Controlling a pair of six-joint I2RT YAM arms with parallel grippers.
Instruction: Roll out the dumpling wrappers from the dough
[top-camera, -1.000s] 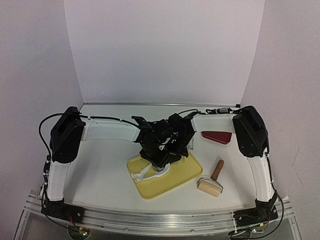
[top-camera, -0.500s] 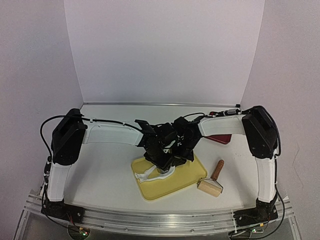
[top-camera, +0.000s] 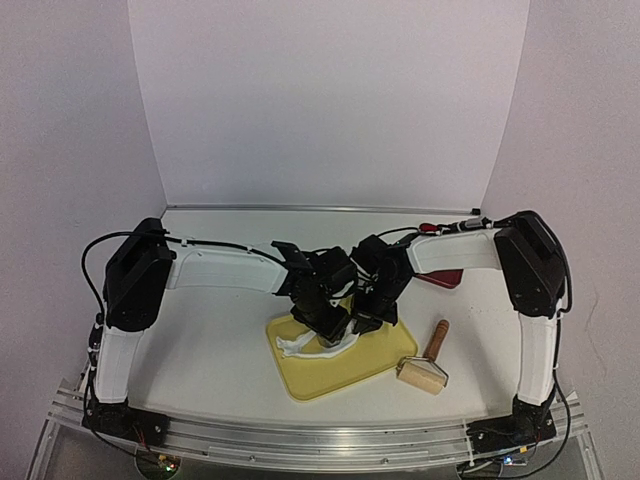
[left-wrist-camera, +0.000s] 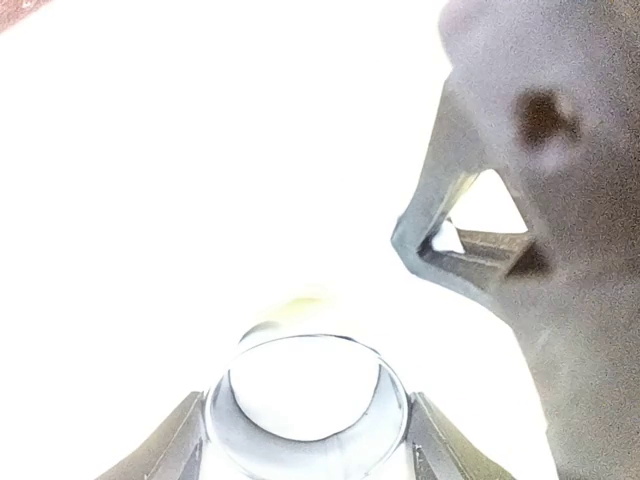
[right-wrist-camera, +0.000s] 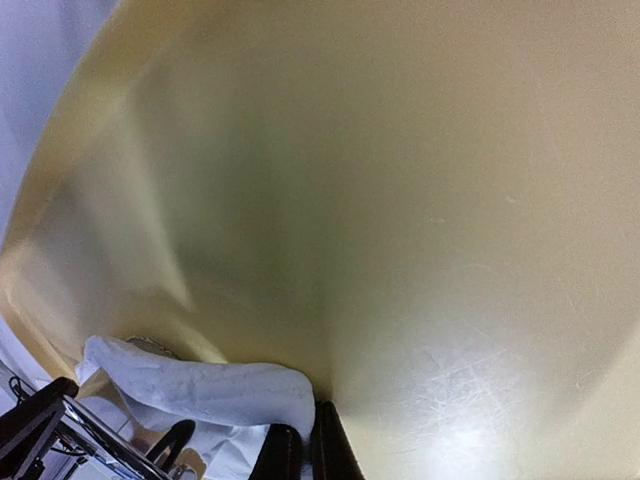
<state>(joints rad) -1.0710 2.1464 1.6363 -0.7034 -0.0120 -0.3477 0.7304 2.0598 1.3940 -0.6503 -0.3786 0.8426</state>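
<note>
Steel ring (left-wrist-camera: 305, 405) in left gripper (left-wrist-camera: 305, 445) — dough (top-camera: 300, 347) on tray (top-camera: 352, 366).

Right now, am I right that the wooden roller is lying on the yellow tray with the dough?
No: the top external view shows the wooden roller on the table, right of the yellow tray that holds the dough.

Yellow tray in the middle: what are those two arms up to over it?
The left end effector holds a steel ring cutter at the white dough lying on the yellow tray. The right end effector is shut, its tips at the dough's ragged edge; whether it pinches the dough is unclear.
</note>
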